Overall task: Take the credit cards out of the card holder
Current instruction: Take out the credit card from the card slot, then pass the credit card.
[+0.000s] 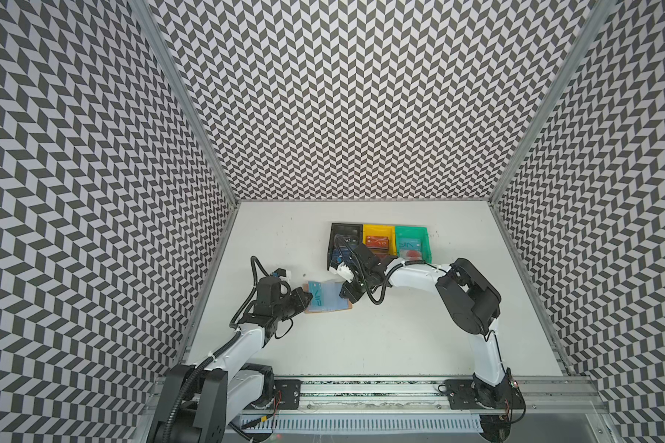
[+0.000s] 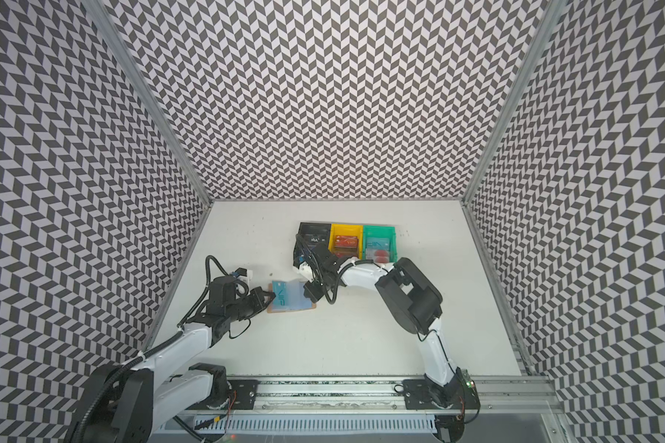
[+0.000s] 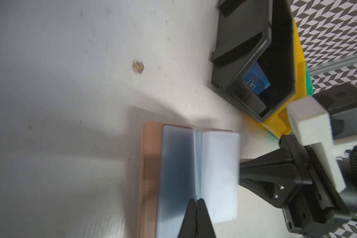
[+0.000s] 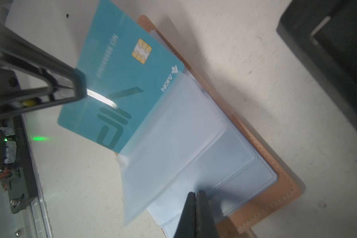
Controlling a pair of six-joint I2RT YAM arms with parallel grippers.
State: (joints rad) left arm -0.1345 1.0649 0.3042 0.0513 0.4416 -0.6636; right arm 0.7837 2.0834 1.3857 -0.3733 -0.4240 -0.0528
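The card holder (image 1: pixel 344 306) is lying open on the table (image 1: pixel 361 337), between its middle and its left edge, tan cover down and pale blue-grey sleeves (image 4: pixel 225 148) facing up. A teal card (image 4: pixel 115 82) marked "VIP" is sticking out of one raised sleeve toward the left edge, part of it showing through the plastic. The left gripper (image 1: pixel 307 297) is pinching this card's outer edge, its jaws pressed onto the card. The right gripper (image 4: pixel 196 194) is reaching in from the opposite side with jaws pressed together, its tips sitting on the sleeves at the holder's right end; whether a sheet is caught between them cannot be told. Three bins are standing side by side near the far edge, around its middle: a black bin (image 1: pixel 344 227) holding a blue card (image 3: pixel 256 79), a yellow bin (image 1: pixel 379 229) holding a red card (image 1: pixel 377 242), and a green bin (image 1: pixel 410 229) holding a second teal card (image 1: pixel 408 243) with a pale card (image 1: pixel 411 254) bearing red circles.
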